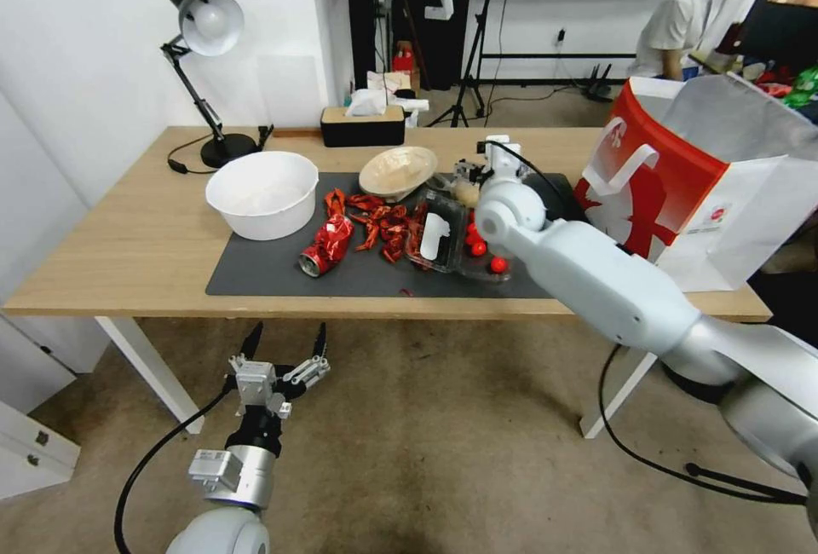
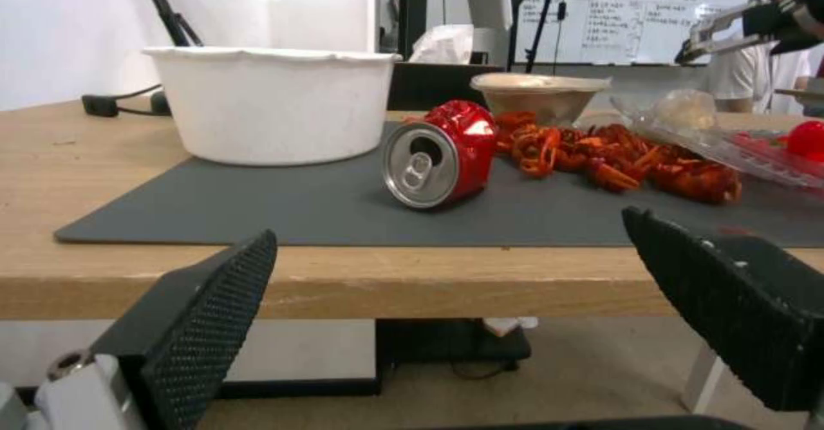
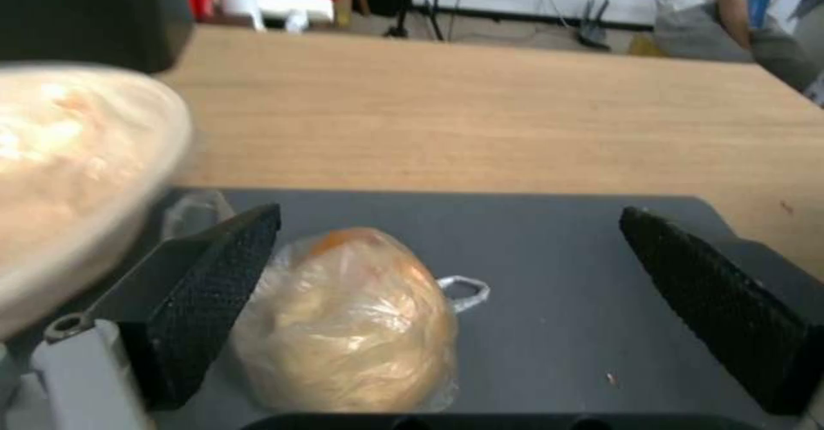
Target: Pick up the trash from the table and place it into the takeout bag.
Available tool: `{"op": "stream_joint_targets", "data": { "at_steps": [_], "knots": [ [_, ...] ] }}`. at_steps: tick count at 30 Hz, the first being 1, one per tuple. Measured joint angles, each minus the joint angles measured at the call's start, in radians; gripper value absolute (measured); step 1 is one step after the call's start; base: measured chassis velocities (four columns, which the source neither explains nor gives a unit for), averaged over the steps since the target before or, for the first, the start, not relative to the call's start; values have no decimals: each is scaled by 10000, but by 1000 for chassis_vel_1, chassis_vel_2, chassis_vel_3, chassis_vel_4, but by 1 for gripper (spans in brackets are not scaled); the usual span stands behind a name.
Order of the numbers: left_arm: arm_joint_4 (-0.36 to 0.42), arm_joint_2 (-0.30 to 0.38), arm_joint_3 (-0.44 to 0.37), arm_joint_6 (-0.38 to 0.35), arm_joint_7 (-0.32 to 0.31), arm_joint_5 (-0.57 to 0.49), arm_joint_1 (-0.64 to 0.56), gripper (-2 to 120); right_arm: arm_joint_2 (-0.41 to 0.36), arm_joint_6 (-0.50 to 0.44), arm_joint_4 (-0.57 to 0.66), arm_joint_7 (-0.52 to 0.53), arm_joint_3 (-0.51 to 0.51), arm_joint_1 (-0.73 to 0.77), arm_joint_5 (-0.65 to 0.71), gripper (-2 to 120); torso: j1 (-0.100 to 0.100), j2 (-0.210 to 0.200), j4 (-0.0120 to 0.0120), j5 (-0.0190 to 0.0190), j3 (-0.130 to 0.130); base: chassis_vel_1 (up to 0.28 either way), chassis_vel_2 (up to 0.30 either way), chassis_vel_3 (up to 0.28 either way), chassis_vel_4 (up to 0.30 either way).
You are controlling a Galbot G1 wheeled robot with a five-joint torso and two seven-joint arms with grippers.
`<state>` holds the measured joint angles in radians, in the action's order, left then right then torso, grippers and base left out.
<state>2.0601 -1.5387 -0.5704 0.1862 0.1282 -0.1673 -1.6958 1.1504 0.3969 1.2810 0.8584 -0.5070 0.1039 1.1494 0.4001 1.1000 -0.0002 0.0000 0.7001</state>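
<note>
Trash lies on the table's (image 1: 128, 239) dark mat (image 1: 273, 277): a crushed red can (image 1: 328, 243) (image 2: 440, 154), red shell scraps (image 1: 383, 222), a beige shallow bowl (image 1: 398, 170) (image 3: 69, 179) and a small clear bag (image 1: 466, 193) (image 3: 352, 327) holding something beige. My right gripper (image 1: 473, 172) (image 3: 447, 301) hangs open just above the mat, with the small bag between its fingers, close to one finger (image 3: 210, 288). The red-and-white takeout bag (image 1: 682, 179) stands open at the table's right end. My left gripper (image 1: 285, 349) (image 2: 447, 308) is open below the table's front edge, facing the can.
A large white bowl (image 1: 262, 193) stands on the mat's left part. A clear plastic tray (image 1: 452, 239) with small red tomatoes lies beside my right wrist. A desk lamp (image 1: 204, 25) and a black tissue box (image 1: 362, 124) are at the table's back.
</note>
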Motion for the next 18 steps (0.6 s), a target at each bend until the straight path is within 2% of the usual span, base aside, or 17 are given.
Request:
{"op": "stream_joint_targets", "data": {
  "at_steps": [18],
  "knots": [
    [-222,52,-35,60,-6,-118,127,100,1255,430,-2043,-573,78,-130,248,100,0,0,0,0,-1,0,0,0,0]
  ]
}}
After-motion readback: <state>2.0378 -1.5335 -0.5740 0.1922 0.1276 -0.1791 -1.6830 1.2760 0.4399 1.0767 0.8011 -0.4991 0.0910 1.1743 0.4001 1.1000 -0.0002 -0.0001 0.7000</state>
